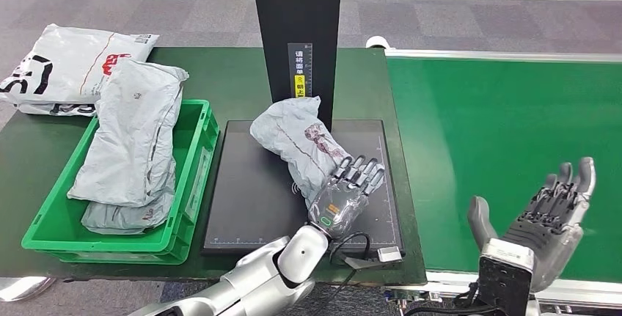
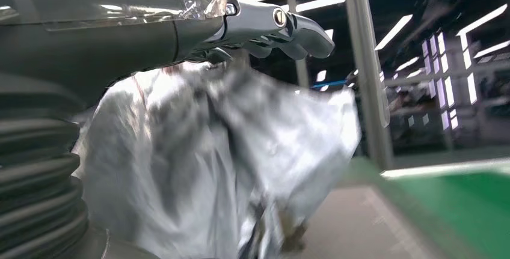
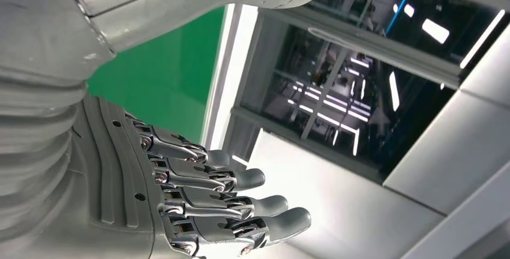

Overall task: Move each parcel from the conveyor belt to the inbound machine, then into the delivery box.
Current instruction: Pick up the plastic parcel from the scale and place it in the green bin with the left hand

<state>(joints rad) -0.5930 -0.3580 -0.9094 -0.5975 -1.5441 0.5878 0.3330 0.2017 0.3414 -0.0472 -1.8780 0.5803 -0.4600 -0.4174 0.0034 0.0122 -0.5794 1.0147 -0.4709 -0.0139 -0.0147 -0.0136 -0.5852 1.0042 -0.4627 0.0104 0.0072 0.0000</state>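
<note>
The left hand (image 1: 345, 195) lies on the near end of a crumpled grey plastic parcel (image 1: 297, 140) and covers that end; in the blurred left wrist view its fingers (image 2: 282, 27) reach over the wrinkled film (image 2: 240, 151), yet whether they actually clasp it cannot be told. The parcel rests on the flat black scanning plate (image 1: 242, 199), its far end touching the tall black post (image 1: 295, 30) of the machine. The right hand (image 1: 546, 217) hovers over the smooth green belt (image 1: 499, 125), fingers straight and apart, holding nothing. Two limp grey bags (image 1: 132, 140) lie stacked in the green ribbed crate (image 1: 192, 177), hiding most of its floor. A white bag (image 1: 70, 63) lies behind, cut off by the frame.
</note>
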